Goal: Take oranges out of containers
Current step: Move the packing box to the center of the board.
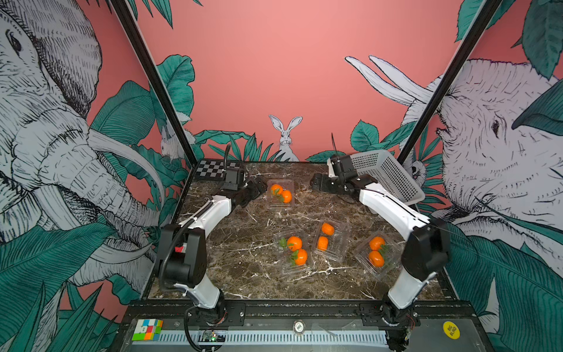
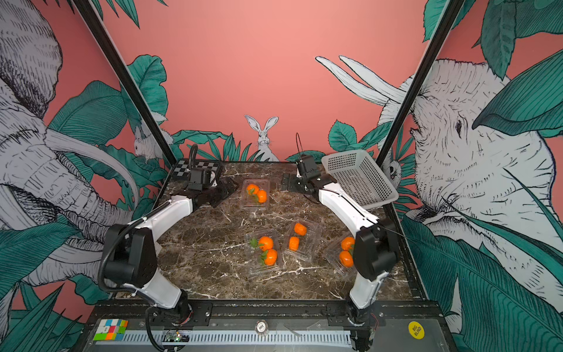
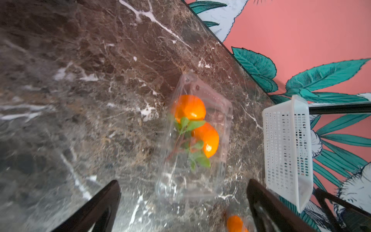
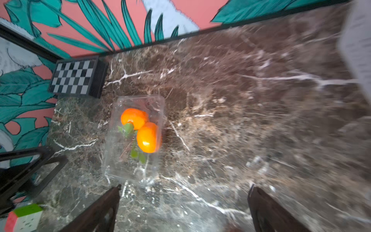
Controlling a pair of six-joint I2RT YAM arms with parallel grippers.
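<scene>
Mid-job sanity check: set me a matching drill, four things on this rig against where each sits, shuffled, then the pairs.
1 white perforated basket
2 checkerboard
3 puzzle cube
4 far clamshell box

A front ledge, left end
B far left corner of the table
C far middle, two oranges inside
D tilted, far right corner

Pairs: 1-D, 2-B, 3-A, 4-C

Bare marble table (image 1: pixel 231 250) left of centre; clustered containers (image 1: pixel 338 246) near right, white basket (image 1: pixel 393 179) in far-right corner.

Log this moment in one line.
left tool: open, empty, beside far container | right tool: open, empty | oranges: all eight inside containers
</scene>
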